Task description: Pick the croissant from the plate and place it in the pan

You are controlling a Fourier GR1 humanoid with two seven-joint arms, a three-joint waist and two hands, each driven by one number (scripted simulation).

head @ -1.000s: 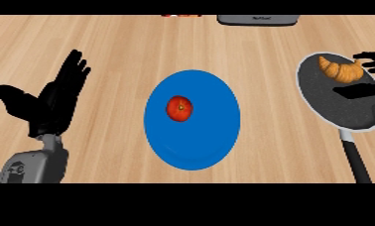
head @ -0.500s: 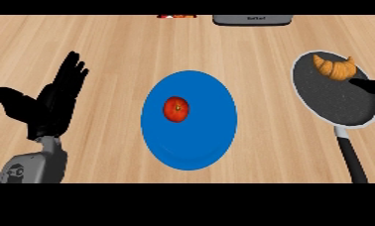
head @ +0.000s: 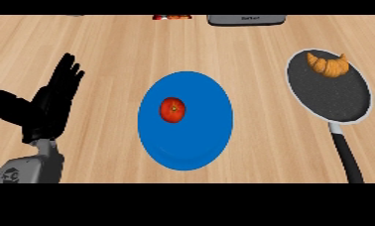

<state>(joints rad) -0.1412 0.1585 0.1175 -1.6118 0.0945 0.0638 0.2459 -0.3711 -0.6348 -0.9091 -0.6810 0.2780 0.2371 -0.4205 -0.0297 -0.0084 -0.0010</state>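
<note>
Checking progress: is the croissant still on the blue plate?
No, the croissant lies in the pan; the blue plate holds only a tomato.

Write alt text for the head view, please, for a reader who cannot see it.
A croissant lies in a black pan at right on a wooden counter. A blue plate in the middle holds a small red fruit. The open left hand rests at left.
</note>
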